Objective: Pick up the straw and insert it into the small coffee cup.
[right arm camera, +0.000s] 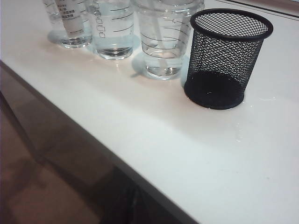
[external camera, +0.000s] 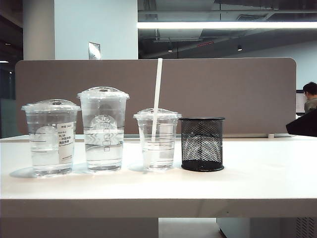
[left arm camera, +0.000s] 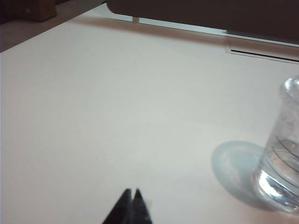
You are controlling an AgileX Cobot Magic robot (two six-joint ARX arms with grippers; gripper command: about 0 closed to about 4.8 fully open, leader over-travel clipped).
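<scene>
The white straw (external camera: 157, 89) stands slanted in the small coffee cup (external camera: 158, 144), its top sticking out high above the domed lid. That cup holds some water and sits beside the black mesh holder (external camera: 201, 144); it also shows in the right wrist view as the small coffee cup (right arm camera: 163, 46). Only my right gripper appears in the exterior view. My left gripper (left arm camera: 131, 192) is shut and empty over bare table, well apart from a clear cup (left arm camera: 280, 154). My right gripper (right arm camera: 133, 199) is a dark shape at the right edge of the exterior view, shut, holding nothing.
A tall clear cup (external camera: 103, 131) and a wide labelled cup (external camera: 49, 139) stand left of the small one, both with water. The white table (external camera: 257, 173) ends at a grey partition (external camera: 237, 94) behind. A person (external camera: 309, 99) sits far right.
</scene>
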